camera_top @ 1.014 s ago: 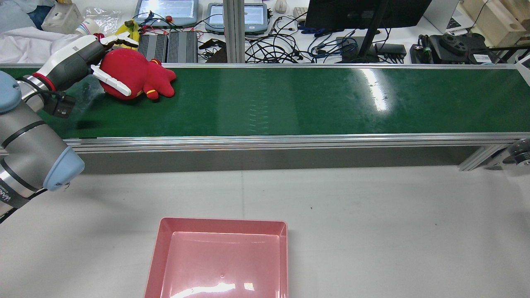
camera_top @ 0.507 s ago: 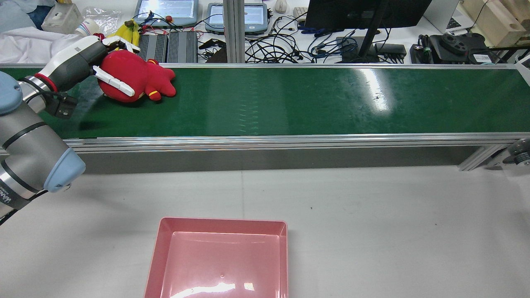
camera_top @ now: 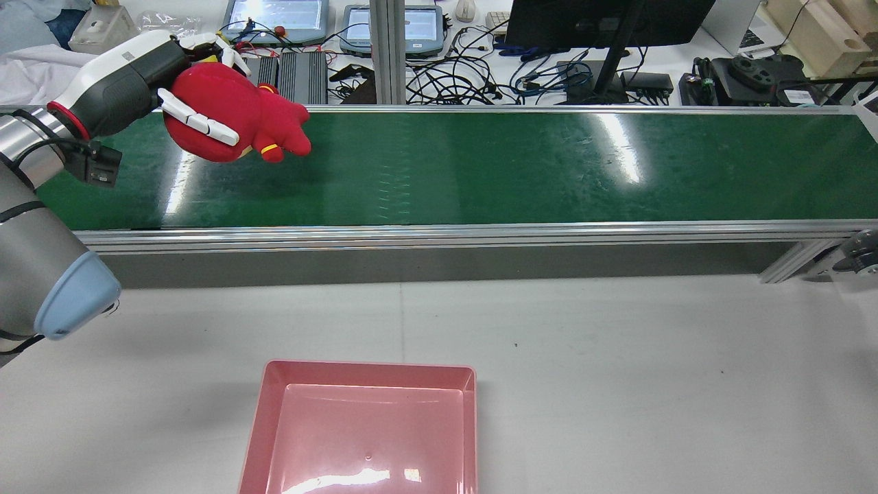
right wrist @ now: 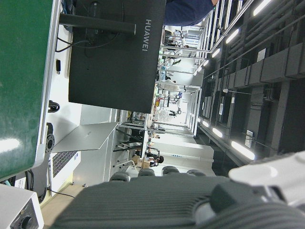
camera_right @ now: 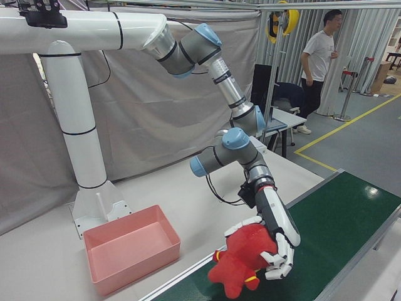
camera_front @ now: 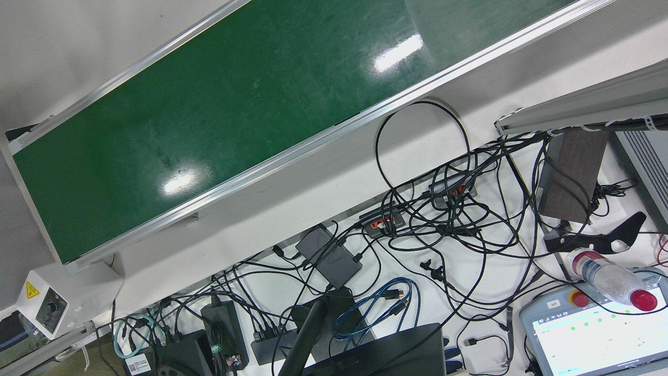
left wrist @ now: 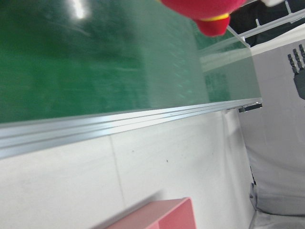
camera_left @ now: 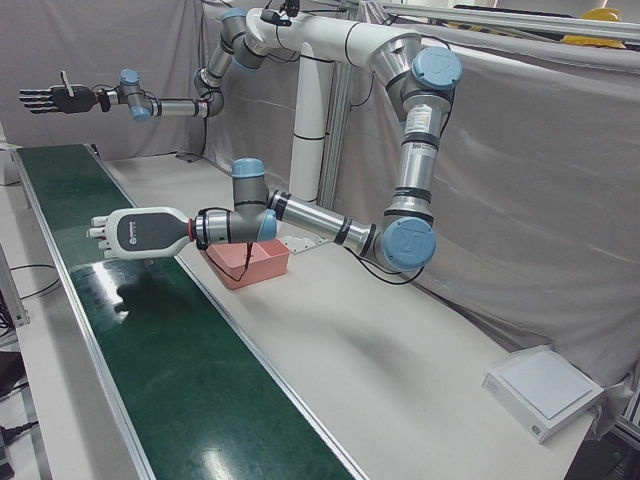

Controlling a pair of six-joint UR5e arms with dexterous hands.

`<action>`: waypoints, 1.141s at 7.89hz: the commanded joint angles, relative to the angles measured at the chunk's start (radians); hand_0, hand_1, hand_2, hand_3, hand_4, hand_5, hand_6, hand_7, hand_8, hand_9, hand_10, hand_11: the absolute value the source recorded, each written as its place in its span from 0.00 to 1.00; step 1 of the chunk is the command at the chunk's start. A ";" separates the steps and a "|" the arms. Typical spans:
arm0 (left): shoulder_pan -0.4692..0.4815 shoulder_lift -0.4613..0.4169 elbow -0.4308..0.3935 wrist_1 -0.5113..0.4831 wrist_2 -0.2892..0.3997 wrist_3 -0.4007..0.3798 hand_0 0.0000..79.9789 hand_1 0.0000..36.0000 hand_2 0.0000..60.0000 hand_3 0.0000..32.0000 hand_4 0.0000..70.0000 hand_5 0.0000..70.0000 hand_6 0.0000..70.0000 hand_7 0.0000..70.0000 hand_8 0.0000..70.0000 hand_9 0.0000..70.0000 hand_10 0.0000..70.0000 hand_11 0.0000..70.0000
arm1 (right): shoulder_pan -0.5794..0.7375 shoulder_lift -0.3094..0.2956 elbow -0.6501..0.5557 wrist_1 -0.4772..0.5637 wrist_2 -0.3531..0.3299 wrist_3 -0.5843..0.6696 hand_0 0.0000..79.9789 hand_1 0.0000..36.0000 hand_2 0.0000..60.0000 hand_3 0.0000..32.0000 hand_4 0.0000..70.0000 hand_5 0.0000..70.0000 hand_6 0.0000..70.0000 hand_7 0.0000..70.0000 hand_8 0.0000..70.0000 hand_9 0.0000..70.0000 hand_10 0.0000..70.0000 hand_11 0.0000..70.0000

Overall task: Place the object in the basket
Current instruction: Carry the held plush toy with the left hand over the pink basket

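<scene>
Grey surface (camera_top: 617, 357) fills the station, with a green belt (camera_top: 514, 165) running along its far edge and cables and screens beyond. At the near edge, left of centre, sits the pink basket (camera_top: 264, 412), empty as far as the rear view shows. The left arm (camera_top: 34, 233) reaches over the belt's left end, and the left hand (camera_top: 147, 72) is closed around the red toy (camera_top: 226, 120), fingers (camera_top: 195, 122) wrapped across its round body while its limbs stick out to the right. The right-front view shows the same hold from the other side: toy (camera_right: 241, 260) hanging in the hand (camera_right: 276, 241) clear of the belt (camera_right: 351, 219), basket (camera_right: 128, 248) well apart on the surface. A grip around the bulk rather than a limb probably keeps a soft thing from swinging.

A second earlier the toy lay on the belt under the hand; now it is lifted, a shadow under it, and the arm has drawn up and back. The carry to the basket seems next.

The right hand (camera_left: 50, 98) hangs far off with fingers spread, holding nothing.
</scene>
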 commanded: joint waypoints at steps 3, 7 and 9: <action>0.256 0.030 -0.258 0.134 0.087 0.005 0.71 0.56 0.27 0.00 0.26 1.00 0.30 0.63 0.60 0.87 0.47 0.69 | 0.000 0.000 0.000 0.000 0.000 0.000 0.00 0.00 0.00 0.00 0.00 0.00 0.00 0.00 0.00 0.00 0.00 0.00; 0.583 0.024 -0.255 0.185 0.065 0.115 0.73 0.56 0.18 0.00 0.30 1.00 0.29 0.60 0.57 0.82 0.42 0.63 | 0.001 0.000 0.000 0.000 0.000 0.000 0.00 0.00 0.00 0.00 0.00 0.00 0.00 0.00 0.00 0.00 0.00 0.00; 0.602 0.028 -0.260 0.200 0.061 0.114 0.73 0.51 0.03 0.00 0.30 1.00 0.21 0.40 0.42 0.62 0.25 0.39 | 0.000 0.000 0.000 0.000 0.000 0.000 0.00 0.00 0.00 0.00 0.00 0.00 0.00 0.00 0.00 0.00 0.00 0.00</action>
